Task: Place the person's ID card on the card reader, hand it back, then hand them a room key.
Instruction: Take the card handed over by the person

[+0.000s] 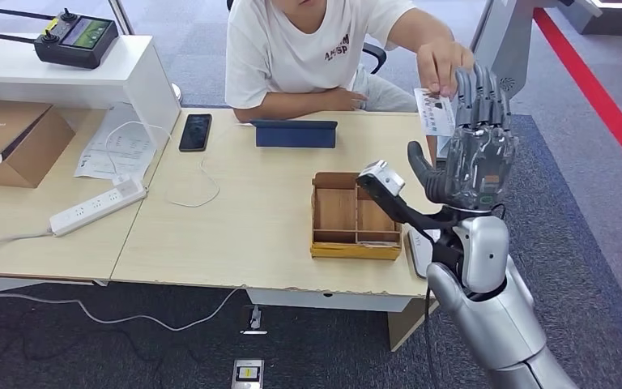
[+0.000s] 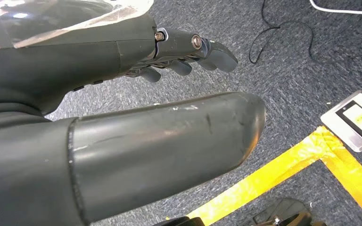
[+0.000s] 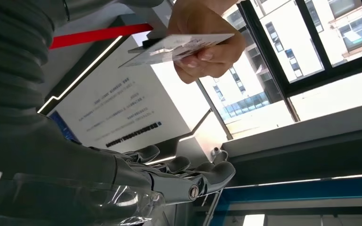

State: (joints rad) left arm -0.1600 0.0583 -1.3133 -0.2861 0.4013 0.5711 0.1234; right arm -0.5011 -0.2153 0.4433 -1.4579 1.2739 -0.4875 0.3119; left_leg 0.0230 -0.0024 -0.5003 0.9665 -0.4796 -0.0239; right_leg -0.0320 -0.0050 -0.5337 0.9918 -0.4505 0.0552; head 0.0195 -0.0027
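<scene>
You're looking at a light wood tabletop [image 1: 251, 211] on grey-blue carpet [image 1: 583, 227], with a red stripe [image 1: 591, 89] running along the floor at the right. A white shelf unit [image 1: 89, 77] sits at the tabletop's left end, with a cardboard box [image 1: 8, 142] beside it. There's yellow tape [image 2: 283, 174] on the carpet and a black cable [image 2: 283, 33] snaking across it. Big dark-framed windows [image 3: 311, 47] let in bright daylight, buildings outside.
</scene>
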